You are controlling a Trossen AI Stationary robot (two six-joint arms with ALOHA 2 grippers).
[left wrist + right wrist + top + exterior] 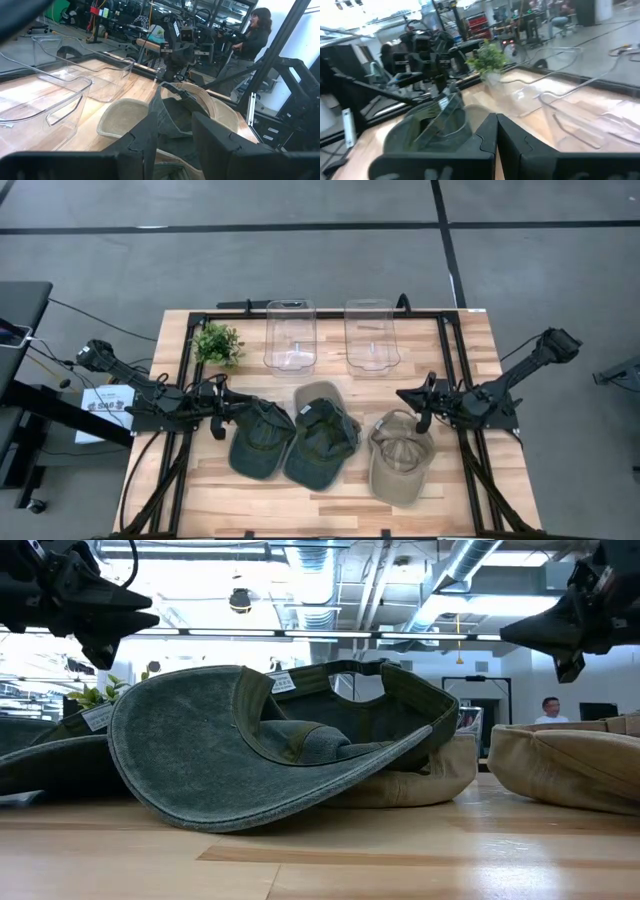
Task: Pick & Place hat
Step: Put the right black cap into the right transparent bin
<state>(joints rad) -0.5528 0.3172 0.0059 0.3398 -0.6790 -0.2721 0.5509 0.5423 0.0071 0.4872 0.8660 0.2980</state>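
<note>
High view shows three hats in a row on the desk (pixel 200 510): a dark hat (pixel 258 442) on the left, a middle hat (pixel 322 442) overlapping a tan one behind it, and a tan hat (pixel 400 458) on the right. Two clear bins (pixel 290 335) stand empty behind them, probably the drop points. The left pincer (pixel 222 420) hovers above the dark hat, its fingers part-open with cloth beyond them in the wrist view; it grips nothing. That arm reaches high over the desk from the left. The right pincer (pixel 425 408) is closed and empty, hovering just beside the tan hat, its arm stretched in from the right, moving.
</note>
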